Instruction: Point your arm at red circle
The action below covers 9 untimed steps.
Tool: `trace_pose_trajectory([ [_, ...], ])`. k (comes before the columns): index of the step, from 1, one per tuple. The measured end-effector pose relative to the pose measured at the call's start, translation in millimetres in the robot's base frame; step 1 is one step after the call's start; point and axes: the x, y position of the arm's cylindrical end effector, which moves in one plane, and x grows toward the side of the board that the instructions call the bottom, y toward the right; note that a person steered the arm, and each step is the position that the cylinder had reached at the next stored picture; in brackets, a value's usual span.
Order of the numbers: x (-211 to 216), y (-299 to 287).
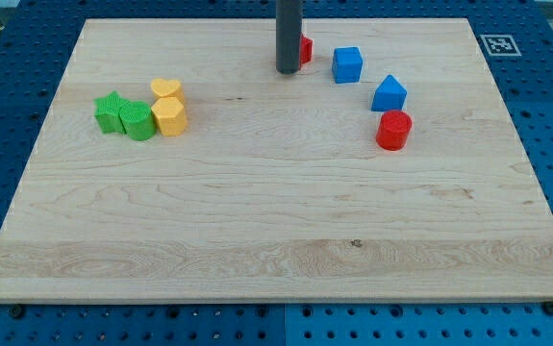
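Rod upright, entering from the view's top; my tip (288, 70) rests on the board (257, 221), holding nothing, just left of a partly hidden red block (306, 49). Red circle (393, 130) lies well apart, toward the view's lower right, just below blue triangle-topped block (389, 94); blue cube (347, 64) between.

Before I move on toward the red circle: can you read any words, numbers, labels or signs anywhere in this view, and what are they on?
No readable words, numbers or brand names anywhere in the view.
One sign only: a black-and-white square marker tag at the board's top right corner; a coded pattern, not text.
The coloured blocks, including the red circle, carry no lettering.
My tip and its rod are unmarked.
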Motion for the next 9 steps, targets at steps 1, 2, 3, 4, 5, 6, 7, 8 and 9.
trace_pose_trajectory([
  [1, -13.0, -0.1],
  [2, -18.3, -0.3],
  [3, -2.1, -0.3],
  [4, 48.5, 5.8],
  [5, 101.4, 36.5],
  [6, 152.8, 76.0],
  [7, 190.8, 141.2],
  [8, 194.2, 160.6],
  [9, 192.5, 160.6],
])
